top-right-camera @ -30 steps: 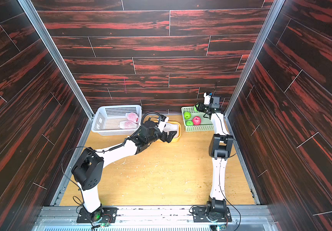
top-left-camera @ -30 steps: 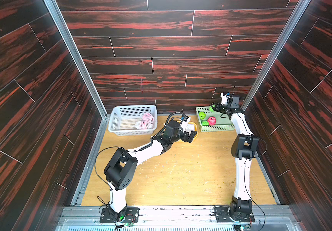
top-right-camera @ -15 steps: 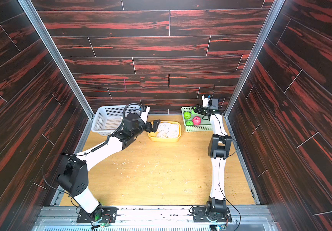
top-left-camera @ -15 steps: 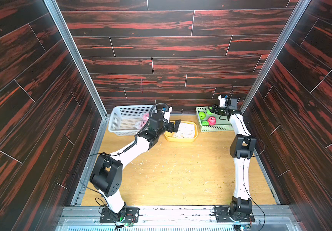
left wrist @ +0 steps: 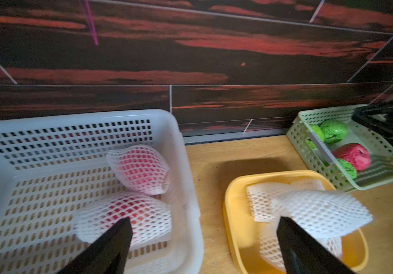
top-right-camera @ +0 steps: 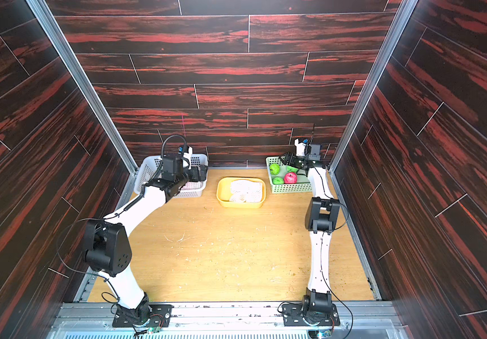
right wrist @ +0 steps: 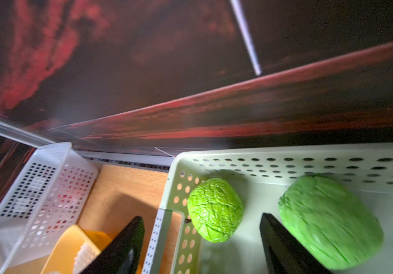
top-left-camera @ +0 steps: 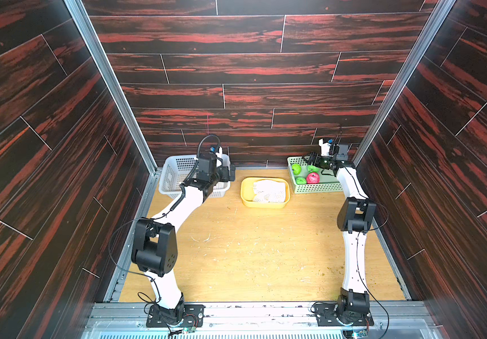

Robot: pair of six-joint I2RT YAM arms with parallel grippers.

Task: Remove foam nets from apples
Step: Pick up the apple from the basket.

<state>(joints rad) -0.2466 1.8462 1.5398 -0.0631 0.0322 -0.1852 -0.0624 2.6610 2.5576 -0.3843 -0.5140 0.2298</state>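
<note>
Two red apples in white foam nets (left wrist: 141,169) (left wrist: 129,215) lie in the white basket (left wrist: 48,189). My left gripper (left wrist: 202,237) is open and empty, above the basket's right rim; in both top views it (top-left-camera: 230,173) (top-right-camera: 205,171) hangs there. Several empty foam nets (top-left-camera: 268,190) (left wrist: 318,213) are piled in the yellow tray (top-left-camera: 243,190). Bare apples lie in the green basket (top-left-camera: 315,187): three green (top-left-camera: 296,168) (top-left-camera: 312,168) (top-left-camera: 301,180) and one red (top-left-camera: 312,177). My right gripper (right wrist: 202,237) is open over a green apple (right wrist: 215,210), touching nothing.
The three containers stand in a row along the back wall: white basket (top-right-camera: 148,173), yellow tray (top-right-camera: 221,190), green basket (top-right-camera: 292,187). Dark wood-pattern walls close in on both sides. The wooden floor (top-left-camera: 265,249) in front carries small crumbs.
My left arm has swung left from over the yellow tray to the white basket, uncovering the nets. My right gripper has opened wider over the green basket, where another green apple now lies.
</note>
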